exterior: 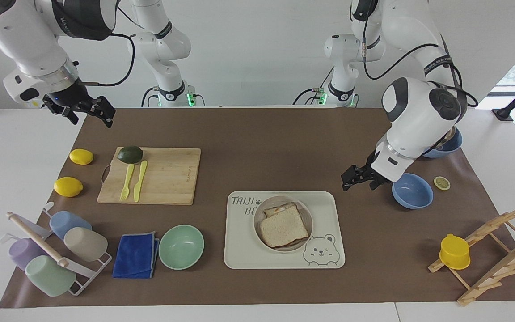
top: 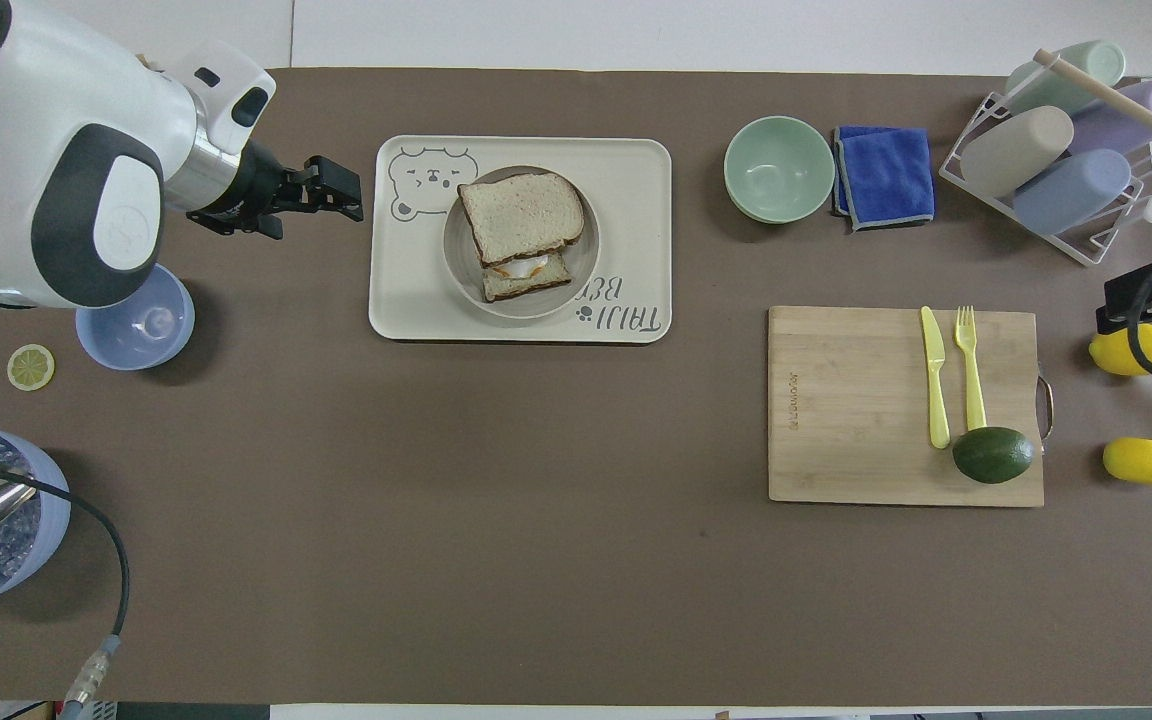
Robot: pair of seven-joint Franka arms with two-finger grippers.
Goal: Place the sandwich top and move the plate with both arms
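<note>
The sandwich top (exterior: pixel 283 228) lies on the plate (exterior: pixel 258 218) in the bear tray (exterior: pixel 239 250). Left gripper (exterior: pixel 354 175), jaws apart, hangs beside the blue bowl (exterior: pixel 411 191); right gripper (exterior: pixel 88 110), apart, waits above the lemons (exterior: pixel 81 156).

"TAIJI" and partly hidden "BE" on the tray (exterior: pixel 239 241)

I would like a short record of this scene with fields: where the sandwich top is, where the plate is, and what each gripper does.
sandwich top: lies on the toasted slice, shifted off it, in the plate
plate: on the bear-printed tray, not lifted
left gripper: open, empty, in the air over the brown mat beside the tray
right gripper: open, empty, waits over the right arm's end of the table
</note>
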